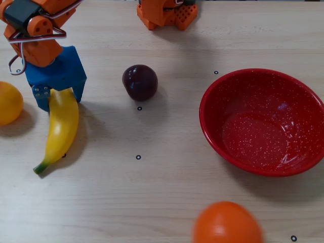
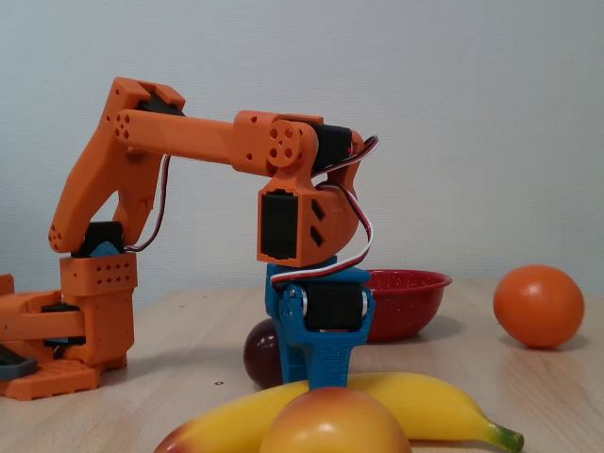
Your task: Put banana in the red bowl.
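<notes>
Overhead view shows you the blue gripper (image 1: 56, 98) pointing straight down with its fingers either side of the upper end of the banana (image 1: 61, 127); whether they press on it or merely straddle it, you cannot tell. You have one banana, lying flat on the table (image 1: 167, 202) at the left, green stem toward the lower left. It is well apart from the one red bowl (image 1: 264, 121), which sits at the right. One dark plum (image 1: 139, 82) lies between them, one yellow fruit (image 1: 9, 103) sits at the left edge just beside the gripper, and one orange (image 1: 226, 224) is at the bottom edge. From the fixed view, your orange arm (image 2: 189, 142) rises from its base (image 2: 57, 340), reaches forward level, then bends down at the wrist over the banana (image 2: 415, 406).
</notes>
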Motion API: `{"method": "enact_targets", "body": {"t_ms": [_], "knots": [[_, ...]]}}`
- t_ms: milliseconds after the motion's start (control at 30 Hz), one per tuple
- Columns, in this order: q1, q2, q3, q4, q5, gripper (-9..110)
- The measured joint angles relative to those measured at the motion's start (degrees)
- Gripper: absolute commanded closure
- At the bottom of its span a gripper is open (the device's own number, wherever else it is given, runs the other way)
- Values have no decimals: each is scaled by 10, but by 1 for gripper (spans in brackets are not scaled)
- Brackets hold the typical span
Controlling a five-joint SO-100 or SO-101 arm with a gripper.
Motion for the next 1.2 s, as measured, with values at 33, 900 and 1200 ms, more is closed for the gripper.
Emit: {"method": "enact_targets", "body": {"t_ms": [33,900,1200], "knots": [[0,0,-7,2,-8,102],[-127,105,-193,184,-105,102],[-163,167,-197,204,-141,102]]}}
